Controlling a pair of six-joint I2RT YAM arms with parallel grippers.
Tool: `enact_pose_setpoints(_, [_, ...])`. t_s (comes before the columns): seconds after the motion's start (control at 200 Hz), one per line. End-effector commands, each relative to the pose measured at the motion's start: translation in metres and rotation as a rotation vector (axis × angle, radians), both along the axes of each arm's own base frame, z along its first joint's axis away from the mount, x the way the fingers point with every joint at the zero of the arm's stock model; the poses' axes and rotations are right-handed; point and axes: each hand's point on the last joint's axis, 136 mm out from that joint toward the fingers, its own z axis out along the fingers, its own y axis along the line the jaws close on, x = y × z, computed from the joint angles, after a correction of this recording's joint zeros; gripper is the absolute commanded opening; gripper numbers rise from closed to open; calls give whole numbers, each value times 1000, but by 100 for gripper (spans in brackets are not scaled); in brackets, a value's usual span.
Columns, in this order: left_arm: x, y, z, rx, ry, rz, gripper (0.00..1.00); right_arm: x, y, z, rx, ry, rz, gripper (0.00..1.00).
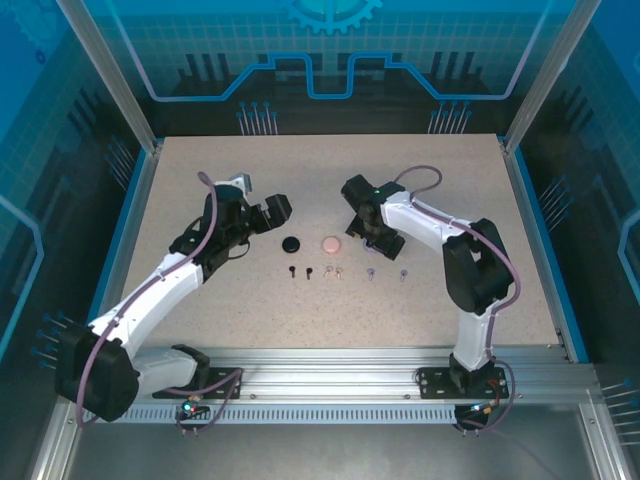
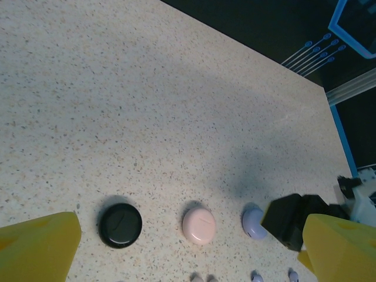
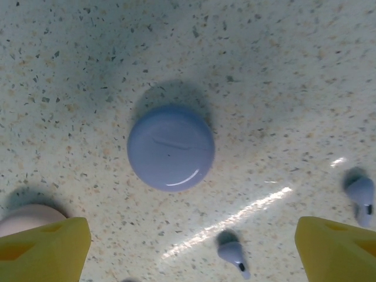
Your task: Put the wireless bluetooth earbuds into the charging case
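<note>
While the right hand (image 3: 191,255) hangs spread wide, the lilac case (image 3: 170,147) sits on the tabletop (image 3: 282,70) just beyond its fingertips (image 3: 44,247), two lilac earbuds (image 3: 234,254) lying nearer them; the left hand (image 2: 194,254) is spread too.

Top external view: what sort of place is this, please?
Probably a robot test cell: a speckled beige tabletop fenced by blue printed wall panels, with a grooved aluminium rail along its near edge.

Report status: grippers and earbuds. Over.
Left gripper open, empty. Right gripper open, over the lilac case. Six earbuds loose on the table, none cased. All three cases shut.
</note>
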Motion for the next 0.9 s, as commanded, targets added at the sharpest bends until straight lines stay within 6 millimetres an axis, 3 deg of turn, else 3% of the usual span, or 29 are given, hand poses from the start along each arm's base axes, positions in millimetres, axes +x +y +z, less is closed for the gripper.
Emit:
enact_pose_setpoints(0.0, [4,-15,15,-37,-21,-37,99,8,8,-6,40,26,-45,90])
enact_pose_setpoints(0.895, [7,-33,25,-51,-48,-96,99,24,1,-38,20,79,-96,77])
